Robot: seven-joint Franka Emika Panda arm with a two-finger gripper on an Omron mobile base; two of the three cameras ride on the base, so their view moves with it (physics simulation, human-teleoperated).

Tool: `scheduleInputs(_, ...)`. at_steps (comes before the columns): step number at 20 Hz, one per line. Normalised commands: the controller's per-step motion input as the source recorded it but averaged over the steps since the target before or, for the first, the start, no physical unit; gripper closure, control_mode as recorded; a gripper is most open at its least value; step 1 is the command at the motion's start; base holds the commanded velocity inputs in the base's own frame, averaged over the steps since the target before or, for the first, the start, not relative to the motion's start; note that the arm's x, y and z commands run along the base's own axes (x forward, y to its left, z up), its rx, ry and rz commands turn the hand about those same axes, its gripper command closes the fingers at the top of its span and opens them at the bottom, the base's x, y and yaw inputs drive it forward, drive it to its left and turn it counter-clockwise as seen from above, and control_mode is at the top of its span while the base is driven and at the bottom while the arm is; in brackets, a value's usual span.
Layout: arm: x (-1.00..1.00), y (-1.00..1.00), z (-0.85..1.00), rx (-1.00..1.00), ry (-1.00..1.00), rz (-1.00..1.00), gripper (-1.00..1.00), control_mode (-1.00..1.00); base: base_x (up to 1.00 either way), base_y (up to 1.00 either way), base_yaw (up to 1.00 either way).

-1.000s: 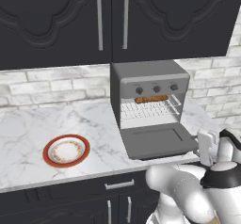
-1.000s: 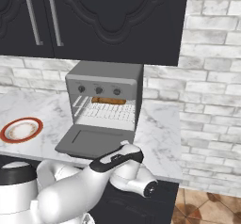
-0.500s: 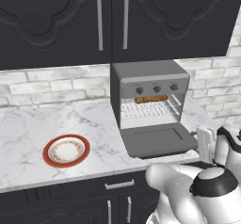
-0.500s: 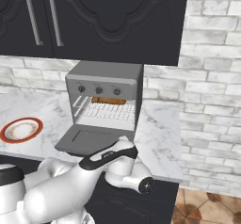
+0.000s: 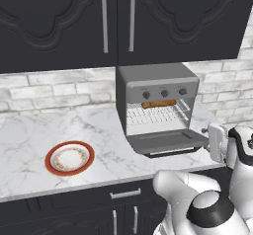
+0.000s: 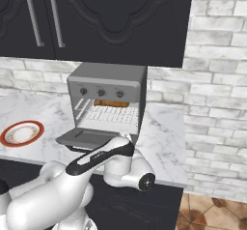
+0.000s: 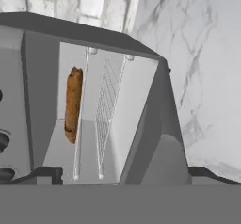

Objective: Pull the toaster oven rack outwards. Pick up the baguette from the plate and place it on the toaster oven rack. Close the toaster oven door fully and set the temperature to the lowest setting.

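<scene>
One baguette (image 5: 158,103) on rack (image 5: 157,114) — one plate (image 5: 69,158), three knobs (image 5: 164,93).

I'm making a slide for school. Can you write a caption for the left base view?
Baguette inside the toaster oven, door down, plate empty.

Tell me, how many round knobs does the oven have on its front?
3, in a row above the opening of the toaster oven: left knob, middle knob, right knob.

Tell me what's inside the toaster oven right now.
Inside the toaster oven, the baguette lies on the toaster oven rack, toward the back. The toaster oven door hangs open. The floor beneath the rack is mostly hidden.
</scene>
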Motion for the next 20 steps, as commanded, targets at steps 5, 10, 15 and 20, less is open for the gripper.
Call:
scheduleInputs(5,0.25,0.00,0.47,0.00,0.00,0.00,-1.00,-1.00,0.00,0.00,0.00)
scheduleInputs(10,0.42,0.00,0.38,-0.01,0.00,0.00,-1.00,-1.00,0.00,0.00,0.00)
scheduleInputs(15,0.59,0.00,0.32,-0.01,0.00,-0.02,-1.00,-1.00,0.00,0.00,0.00)
scheduleInputs(20,0.64,0.00,0.21,0.00,0.00,-0.04,-1.00,-1.00,0.00,0.00,0.00)
